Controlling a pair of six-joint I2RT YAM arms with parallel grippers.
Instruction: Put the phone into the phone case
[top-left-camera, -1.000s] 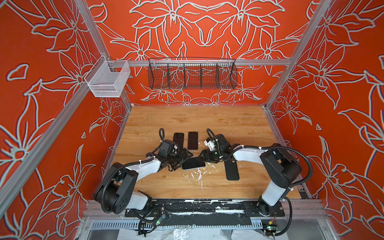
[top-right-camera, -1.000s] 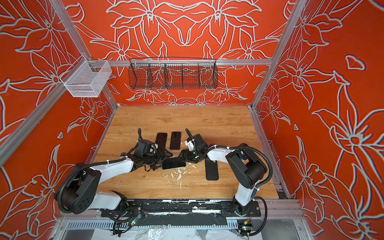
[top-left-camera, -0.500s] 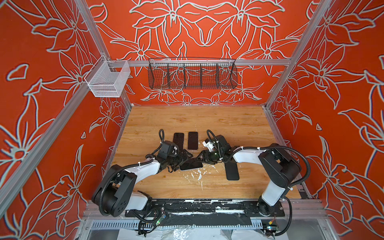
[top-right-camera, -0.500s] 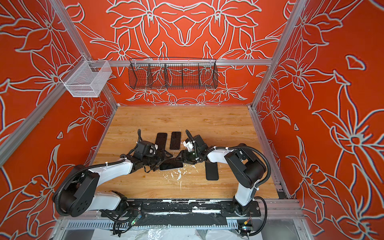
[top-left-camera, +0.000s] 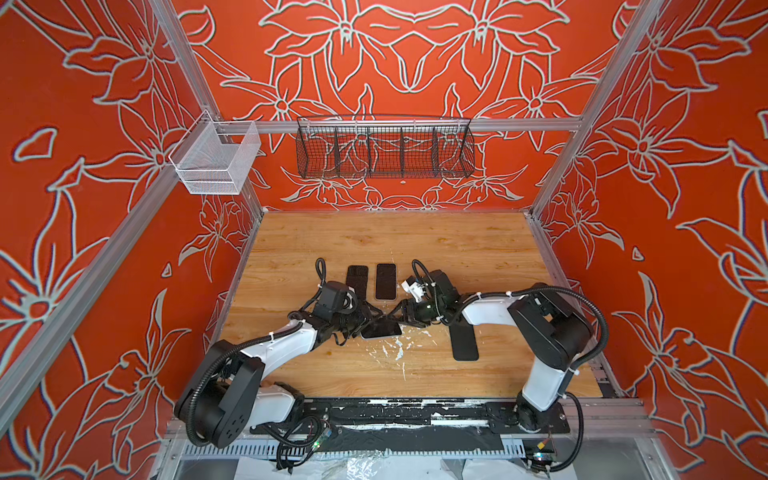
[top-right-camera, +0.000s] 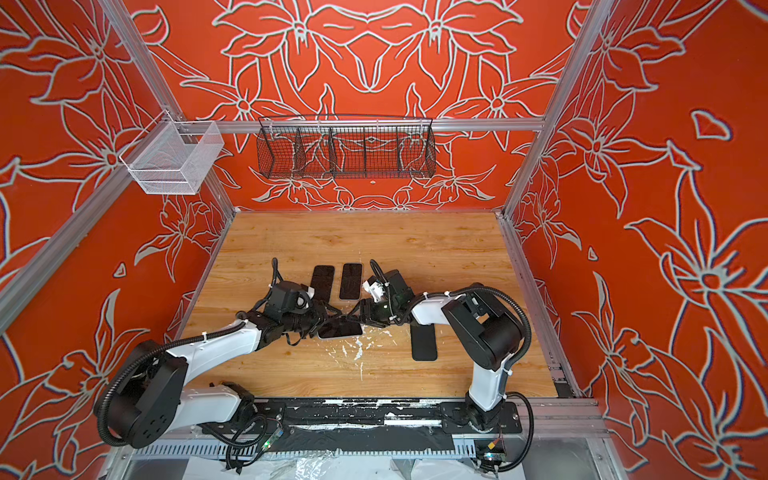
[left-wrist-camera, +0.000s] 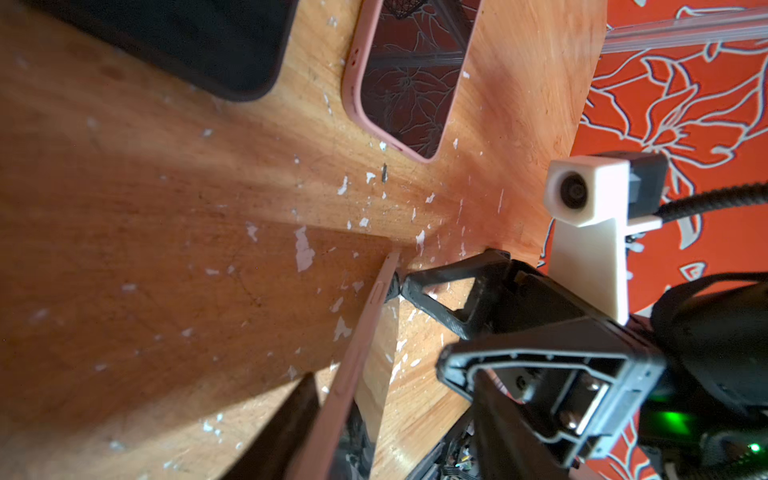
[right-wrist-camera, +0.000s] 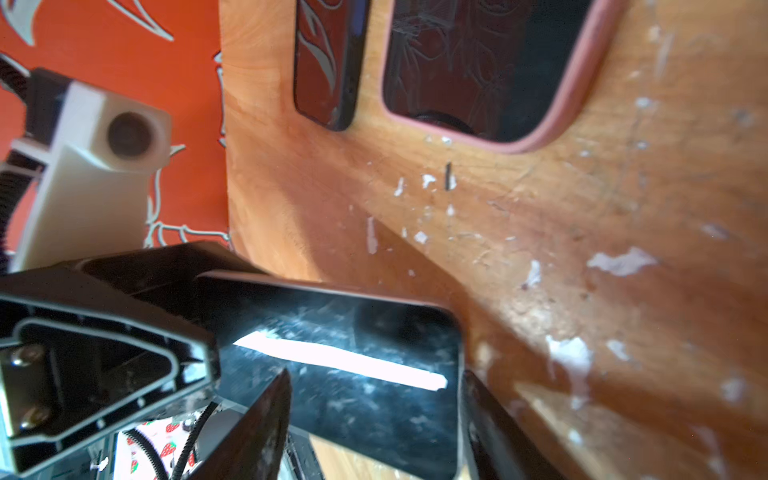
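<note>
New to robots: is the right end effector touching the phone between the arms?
Touching. The left wrist view shows a fingertip of the right end effector pressed against the phone's edge, no gap.

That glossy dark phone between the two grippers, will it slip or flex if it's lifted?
Likely stiff: the phone looks flat and unbent in the right gripper. Probably slippery: its glossy face mirrors a bright light streak. Its thin edges may offer little purchase.

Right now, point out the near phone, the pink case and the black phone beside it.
near phone (top-left-camera: 382, 329): in a top view, middle of its screen.
pink case (left-wrist-camera: 352, 87): left wrist view, its side rim.
black phone (top-left-camera: 357, 280): in a top view, middle of its face.
</note>
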